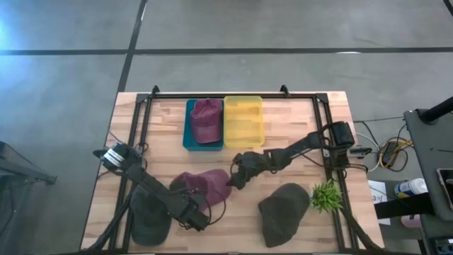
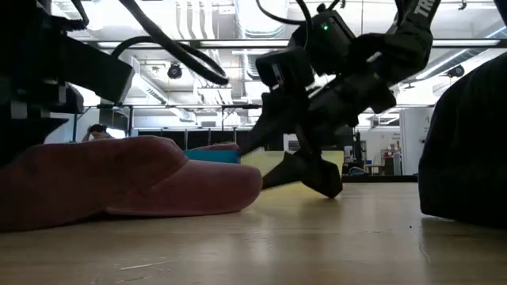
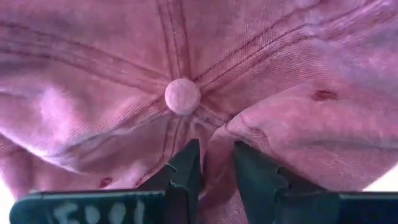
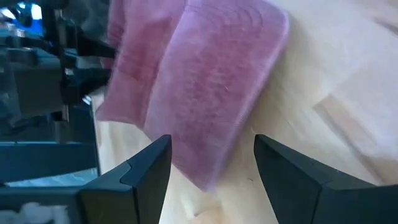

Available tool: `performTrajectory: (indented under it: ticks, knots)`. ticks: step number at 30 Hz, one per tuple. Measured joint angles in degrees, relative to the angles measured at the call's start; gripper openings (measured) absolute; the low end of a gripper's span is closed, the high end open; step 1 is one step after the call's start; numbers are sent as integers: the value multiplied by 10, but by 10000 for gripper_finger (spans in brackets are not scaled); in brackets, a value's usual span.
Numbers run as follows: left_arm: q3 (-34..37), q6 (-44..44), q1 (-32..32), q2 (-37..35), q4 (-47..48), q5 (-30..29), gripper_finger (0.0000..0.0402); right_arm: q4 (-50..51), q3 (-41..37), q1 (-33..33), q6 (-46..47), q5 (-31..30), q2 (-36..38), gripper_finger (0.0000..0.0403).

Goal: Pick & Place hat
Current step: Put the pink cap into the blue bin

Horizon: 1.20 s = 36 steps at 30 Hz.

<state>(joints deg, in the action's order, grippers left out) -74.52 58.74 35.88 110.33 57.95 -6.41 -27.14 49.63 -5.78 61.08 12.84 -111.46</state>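
Centrally, the maroon hat (image 1: 202,185) has bare table (image 1: 283,170) at 3 o'clock; left gripper (image 3: 214,171) pinches its crown, right gripper (image 4: 208,168) gapes at its brim.

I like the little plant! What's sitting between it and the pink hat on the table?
A dark green cap lies between the plant and the pink hat, seen in the high view.

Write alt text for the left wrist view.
A pink cap fills the view, its top button at centre. The left gripper pinches a fold of its fabric between two dark jaws.
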Motion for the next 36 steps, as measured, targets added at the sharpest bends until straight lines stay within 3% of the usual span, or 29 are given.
performTrajectory:
  ticks: [6,10,13,17,22,26,29,32,34,36]
  knots:
    - [-1,-47,0,8,-25,-45,92,-25,-2,-1,-21,7,-2,224]
    - [0,-44,-2,9,-55,-114,92,-48,-2,1,-46,30,-4,217]
    - [0,-46,-2,9,-95,-169,92,-46,-2,1,-57,59,-4,195]
    - [-20,-49,-1,7,-102,-229,92,-48,-2,-3,-68,86,8,136]
    - [-110,-45,19,-27,15,-302,92,-1,-2,-12,-133,87,86,32]
    - [-229,-16,51,-58,138,-366,92,130,9,-19,-217,67,201,15]
    - [-298,29,76,-83,177,-438,92,300,51,-48,-327,-9,286,14]
    - [-337,73,84,-112,180,-484,92,467,118,-117,-472,-187,335,14]
    - [-354,92,85,-128,177,-506,92,547,162,-174,-569,-310,339,14]
    - [-364,101,86,-142,174,-522,92,606,200,-220,-647,-394,324,14]
